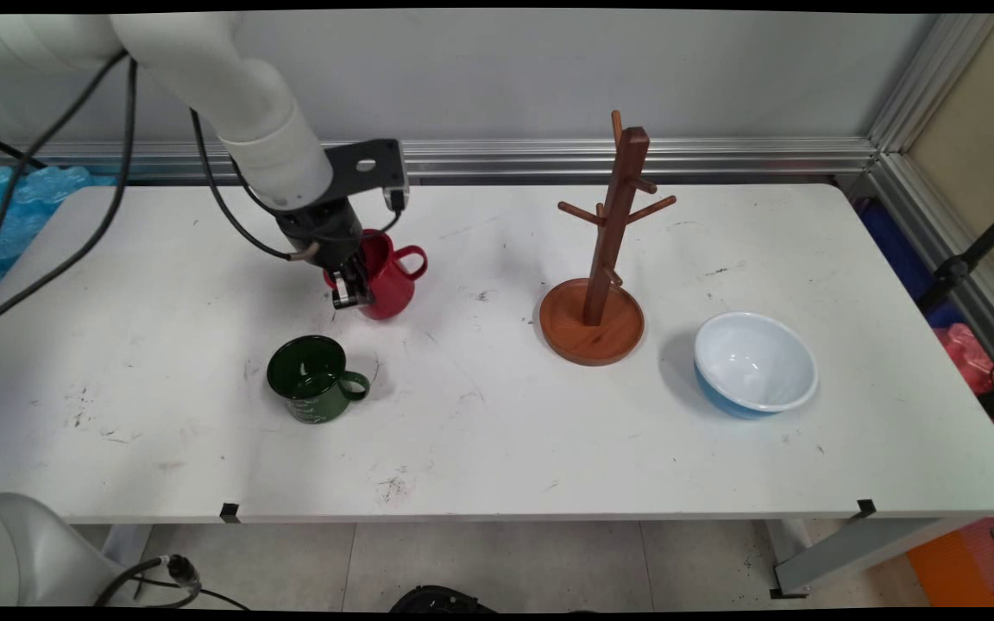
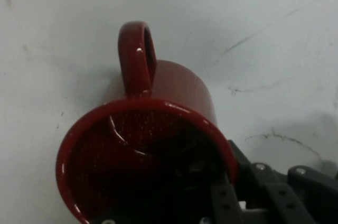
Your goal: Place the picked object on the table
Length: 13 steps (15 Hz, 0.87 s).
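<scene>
Gripper (image 1: pixel 357 280) clamped on rim of red mug (image 1: pixel 390 280): one finger inside the cup, the other outside on the wall, seen in hand view as linkage (image 2: pixel 264 192) straddling the rim of the mug (image 2: pixel 158 129). Mug tilted, mouth leaning toward the arm, handle pointing away to the right in main view. Can't tell if its base touches the table (image 1: pixel 160 285) or is just off it.

Places rel. to red mug:
- Green mug (image 1: pixel 313 379) nearer the camera and slightly left, close by but apart; upright, handle to right, some pale lettering low on its side.
- Wooden mug tree (image 1: pixel 605 259) well to the right, round base, upright post w/ pegs, nothing on the pegs.
- Bowl (image 1: pixel 754 364), white inside, blue outside, farther right still, beyond the tree and nearer the camera, tipped a bit.

Black cables (image 1: pixel 109 172) hang from arm, left of mug.
</scene>
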Motion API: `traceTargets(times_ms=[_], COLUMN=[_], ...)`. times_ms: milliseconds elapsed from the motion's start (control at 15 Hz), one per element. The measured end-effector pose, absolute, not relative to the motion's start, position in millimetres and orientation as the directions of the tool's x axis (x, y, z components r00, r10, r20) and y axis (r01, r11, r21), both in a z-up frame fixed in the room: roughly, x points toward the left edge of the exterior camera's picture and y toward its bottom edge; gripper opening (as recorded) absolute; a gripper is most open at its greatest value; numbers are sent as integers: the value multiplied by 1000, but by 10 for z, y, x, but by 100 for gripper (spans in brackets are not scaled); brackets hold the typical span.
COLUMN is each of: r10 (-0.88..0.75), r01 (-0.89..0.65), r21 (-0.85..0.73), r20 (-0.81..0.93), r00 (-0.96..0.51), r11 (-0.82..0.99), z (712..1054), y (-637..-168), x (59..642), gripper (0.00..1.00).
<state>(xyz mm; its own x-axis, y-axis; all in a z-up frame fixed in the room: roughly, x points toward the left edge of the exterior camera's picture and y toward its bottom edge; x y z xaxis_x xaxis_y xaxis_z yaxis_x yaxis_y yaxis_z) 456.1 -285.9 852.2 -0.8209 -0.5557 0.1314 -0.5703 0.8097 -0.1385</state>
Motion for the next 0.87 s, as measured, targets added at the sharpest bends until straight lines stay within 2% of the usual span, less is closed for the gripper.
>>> traceTargets(times_ms=[267, 333, 867], r10=[-545, -541, -525], r01=[-557, -553, -538], r21=[-151, -154, -168], r20=[117, 114, 121], r00=[-830, -833, -843], r11=[817, 819, 826], z=[8382, 8354, 8248], y=[-2959, -2979, -3098], x=[4495, 4481, 4426], gripper=[0, 100, 100])
